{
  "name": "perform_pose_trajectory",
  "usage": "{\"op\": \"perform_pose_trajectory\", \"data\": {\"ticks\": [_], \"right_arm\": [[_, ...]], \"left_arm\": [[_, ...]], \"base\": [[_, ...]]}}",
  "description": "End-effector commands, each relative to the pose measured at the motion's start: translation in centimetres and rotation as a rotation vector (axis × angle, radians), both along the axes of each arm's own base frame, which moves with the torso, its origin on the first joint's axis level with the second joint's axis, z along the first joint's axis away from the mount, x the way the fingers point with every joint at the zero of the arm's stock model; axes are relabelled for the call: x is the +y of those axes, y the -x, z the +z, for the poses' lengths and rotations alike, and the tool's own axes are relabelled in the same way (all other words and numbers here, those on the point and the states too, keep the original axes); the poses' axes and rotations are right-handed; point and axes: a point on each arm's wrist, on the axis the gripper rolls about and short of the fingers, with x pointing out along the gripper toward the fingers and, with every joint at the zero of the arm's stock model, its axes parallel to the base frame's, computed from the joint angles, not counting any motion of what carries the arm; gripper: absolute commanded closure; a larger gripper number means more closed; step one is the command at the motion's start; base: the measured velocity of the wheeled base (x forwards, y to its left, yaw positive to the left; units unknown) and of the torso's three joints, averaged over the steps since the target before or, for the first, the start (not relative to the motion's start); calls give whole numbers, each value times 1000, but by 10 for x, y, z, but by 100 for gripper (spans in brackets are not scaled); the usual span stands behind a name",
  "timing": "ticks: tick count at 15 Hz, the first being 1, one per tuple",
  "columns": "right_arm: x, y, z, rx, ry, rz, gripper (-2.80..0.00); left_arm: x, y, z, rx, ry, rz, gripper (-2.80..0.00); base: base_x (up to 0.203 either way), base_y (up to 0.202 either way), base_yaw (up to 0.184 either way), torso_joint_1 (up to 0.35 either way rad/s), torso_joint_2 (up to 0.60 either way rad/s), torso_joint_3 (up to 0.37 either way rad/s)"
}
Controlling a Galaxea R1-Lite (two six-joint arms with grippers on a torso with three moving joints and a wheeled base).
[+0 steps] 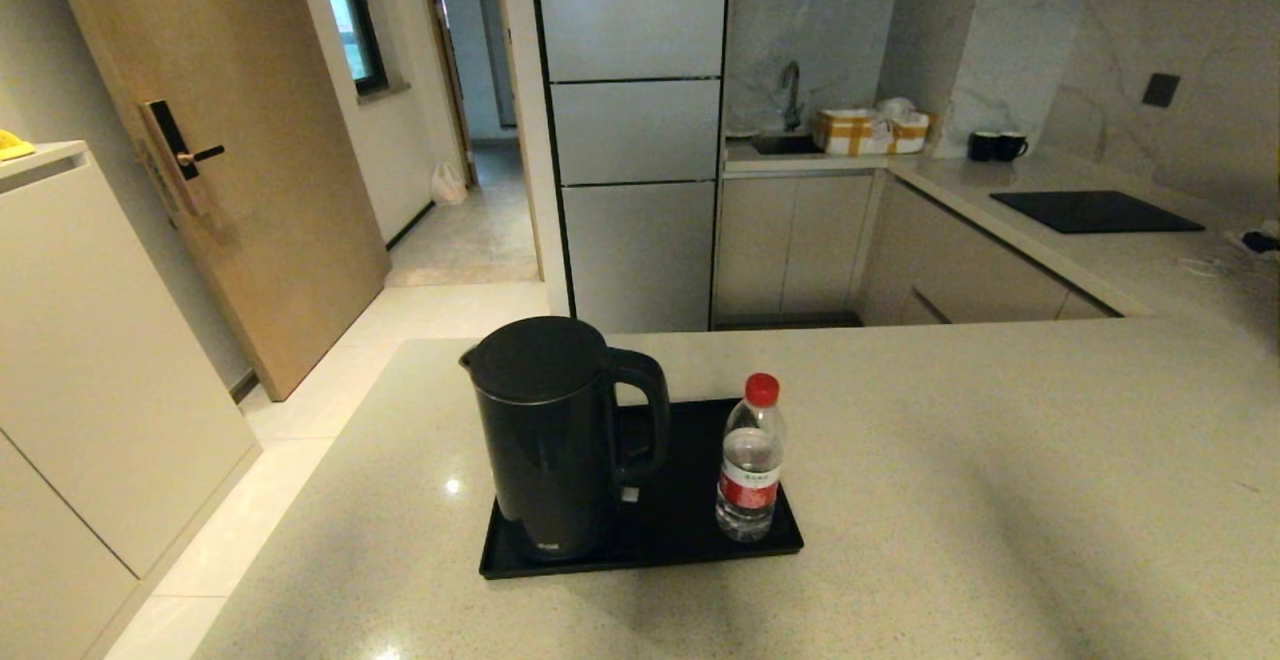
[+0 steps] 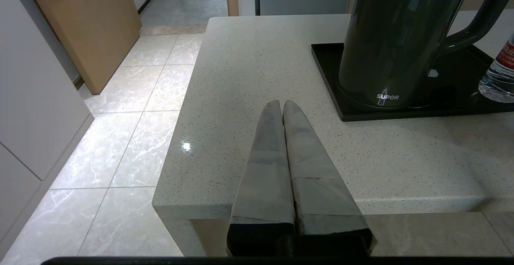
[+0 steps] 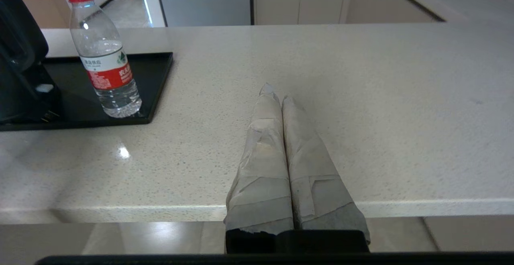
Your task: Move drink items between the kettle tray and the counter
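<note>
Standing upright on the kettle tray (image 1: 700, 540), one black kettle (image 1: 545, 430) occupies the tray's left part with its loop handle turned toward one water bottle (image 1: 750, 465), which stands on the tray's right part, near but apart from the kettle. The tray lies flat on the counter (image 1: 1000, 480). Count: one kettle, one bottle, one tray. Neither gripper appears in the head view; only the wrist views show them. The left wrist view shows the left gripper (image 2: 282, 103) with its two fingers pressed together, holding nothing, poised over the counter's near edge, apart from the tray's corner; it also shows the white brand mark low on the kettle. The right wrist view shows the right gripper (image 3: 277, 93) likewise closed on nothing, over bare counter well to the side of the bottle. Only the head view shows two dark mugs (image 1: 996, 146) and the whole of a black cooktop panel (image 1: 1095, 210) on the far worktop.
</note>
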Motion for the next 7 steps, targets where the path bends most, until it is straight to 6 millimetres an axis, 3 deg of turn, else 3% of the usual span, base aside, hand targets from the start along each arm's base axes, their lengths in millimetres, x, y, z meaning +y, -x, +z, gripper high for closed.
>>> {"op": "perform_pose_trajectory", "data": {"ticks": [1, 7], "right_arm": [[0, 0, -1, 4, -3, 2, 0], [0, 0, -1, 2, -8, 0, 0]], "left_arm": [[0, 0, 0, 0, 0, 0, 0], [0, 0, 0, 0, 0, 0, 0]], "base": [[0, 0, 0, 0, 0, 0], [0, 0, 0, 0, 0, 0]]}}
